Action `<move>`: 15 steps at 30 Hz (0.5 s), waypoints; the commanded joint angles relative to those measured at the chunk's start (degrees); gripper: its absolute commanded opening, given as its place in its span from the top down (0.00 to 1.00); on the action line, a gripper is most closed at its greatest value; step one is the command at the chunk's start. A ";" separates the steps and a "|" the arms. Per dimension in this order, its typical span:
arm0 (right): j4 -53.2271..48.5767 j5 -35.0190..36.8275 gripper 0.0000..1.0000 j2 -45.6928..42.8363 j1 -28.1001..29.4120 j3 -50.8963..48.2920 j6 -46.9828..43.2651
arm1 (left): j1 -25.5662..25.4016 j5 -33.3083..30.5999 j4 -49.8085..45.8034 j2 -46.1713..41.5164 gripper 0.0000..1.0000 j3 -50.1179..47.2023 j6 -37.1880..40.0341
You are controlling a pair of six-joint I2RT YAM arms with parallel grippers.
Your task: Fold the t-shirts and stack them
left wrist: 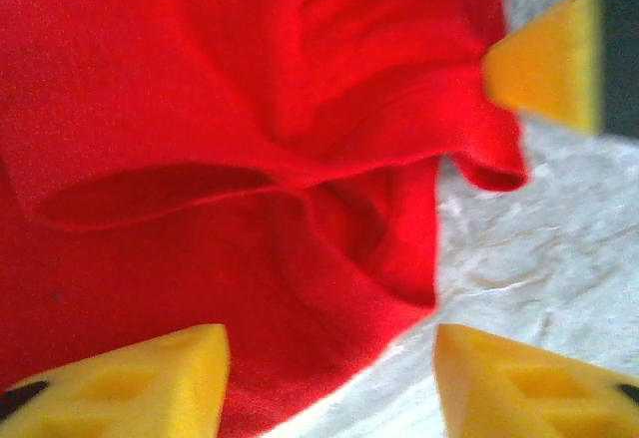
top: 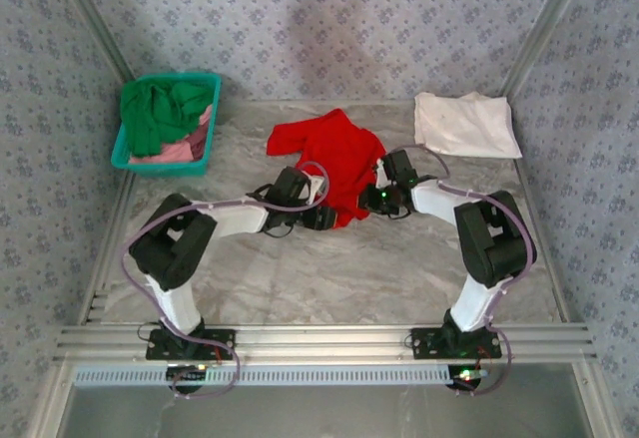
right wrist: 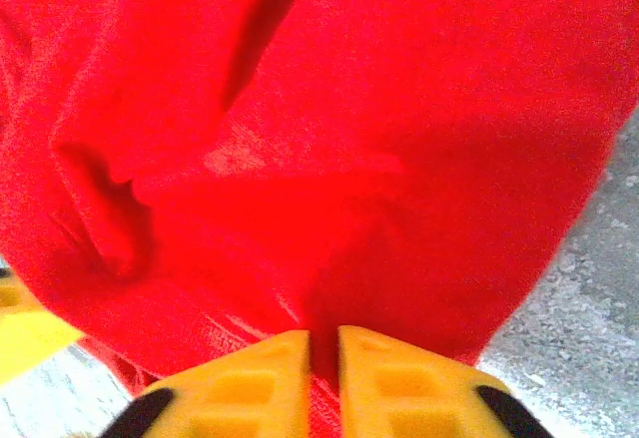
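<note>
While the right gripper [right wrist: 321,343] pinches the red shirt [top: 339,154] tight, the left gripper [left wrist: 329,358] sits half open over its edge, maybe touching it.

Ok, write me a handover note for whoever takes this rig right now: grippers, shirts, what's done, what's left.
Right gripper: shut on the red t-shirt, at its near right side.
Left gripper: open, jaws either side of the same shirt's near edge, nothing pinched yet.
Red t-shirt lies crumpled mid-table. White t-shirt lies far right, apparently folded. Green t-shirt and pink t-shirt are in the teal basket, far left.
Done: probably the white one.
Left: fold the red, stack it, then green and pink.
</note>
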 commanded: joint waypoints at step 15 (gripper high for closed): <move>-4.00 0.30 1.00 -22.68 -2.10 -3.38 -1.05 | 4.79 -19.35 -2.19 -18.96 1.00 -11.93 5.43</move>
